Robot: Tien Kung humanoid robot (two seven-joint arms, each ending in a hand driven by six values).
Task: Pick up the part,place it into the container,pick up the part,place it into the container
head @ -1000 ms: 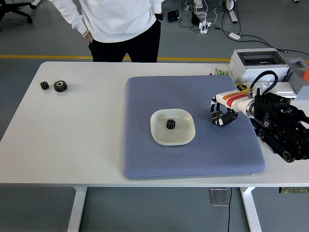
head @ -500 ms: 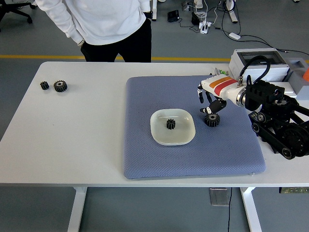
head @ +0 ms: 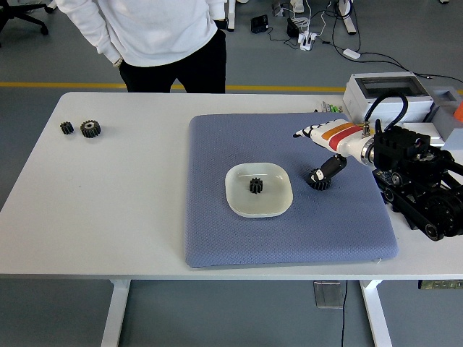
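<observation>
Right of centre, on the blue mat: right hand over a gear, one finger touching it, no closed grasp visible. Just left, white dish holding one gear, within short reach. Upper left on the counter: two spare gears.

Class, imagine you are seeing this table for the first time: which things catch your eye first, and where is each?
A blue mat covers the table's right half, with a white dish at its middle holding one small black gear. Just right of the dish, the robot's right hand reaches onto a second gear. Two more gears sit far left.
</observation>
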